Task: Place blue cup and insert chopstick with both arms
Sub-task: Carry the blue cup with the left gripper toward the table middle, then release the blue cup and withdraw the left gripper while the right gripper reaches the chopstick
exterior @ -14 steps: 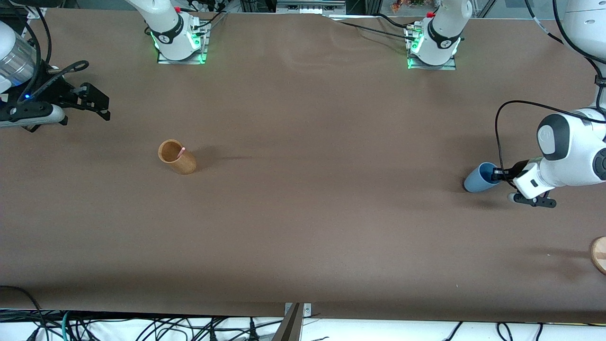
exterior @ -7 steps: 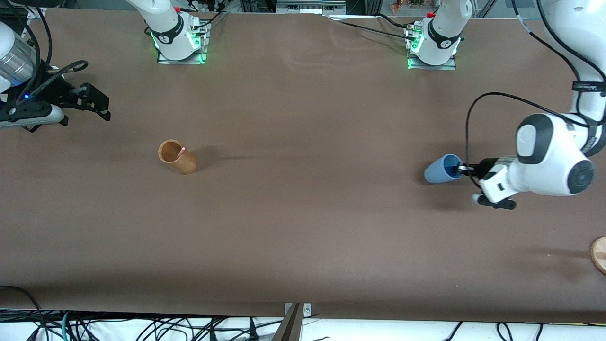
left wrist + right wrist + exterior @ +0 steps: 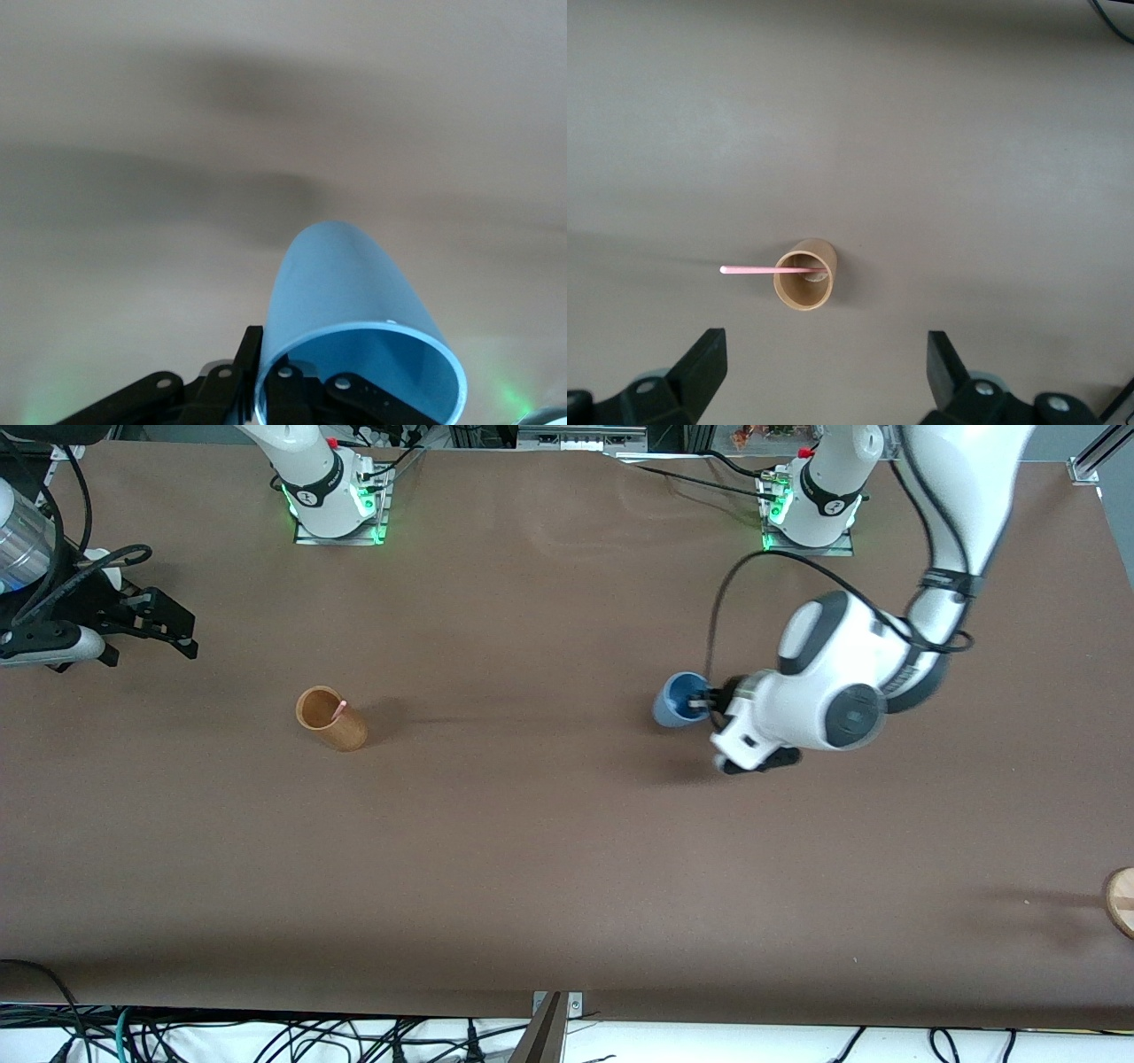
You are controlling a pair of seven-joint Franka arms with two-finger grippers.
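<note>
Left gripper [image 3: 706, 701]: clamped on the rim of the blue cup [image 3: 677, 698], one finger inside the mouth and one outside the wall; in the left wrist view the fingers [image 3: 285, 394] pinch the cup wall [image 3: 341, 283] at its rim.
Blue cup: carried in the air over the middle stretch of the table [image 3: 549, 841], tilted, mouth facing up and toward the gripper; a shadow lies on the table under it.
Left arm [image 3: 842, 682]: reaches from its base at the table's top edge, elbow high, wrist bent down over the cup.
Right gripper [image 3: 173, 631]: held in the air over the table at the right arm's end, jaws spread wide with nothing between them; both fingers [image 3: 700, 367] show in the right wrist view. This arm waits.
Brown cup [image 3: 330, 718]: stands on the table toward the right arm's end, mouth up; seen from above in the right wrist view [image 3: 803, 285].
Chopstick [image 3: 339, 709]: pink, stands in the brown cup, leaning on its rim, its upper end sticking out past the rim [image 3: 757, 269].
Wooden disc [image 3: 1122, 901]: at the table's edge toward the left arm's end, partly cut off by the frame.
</note>
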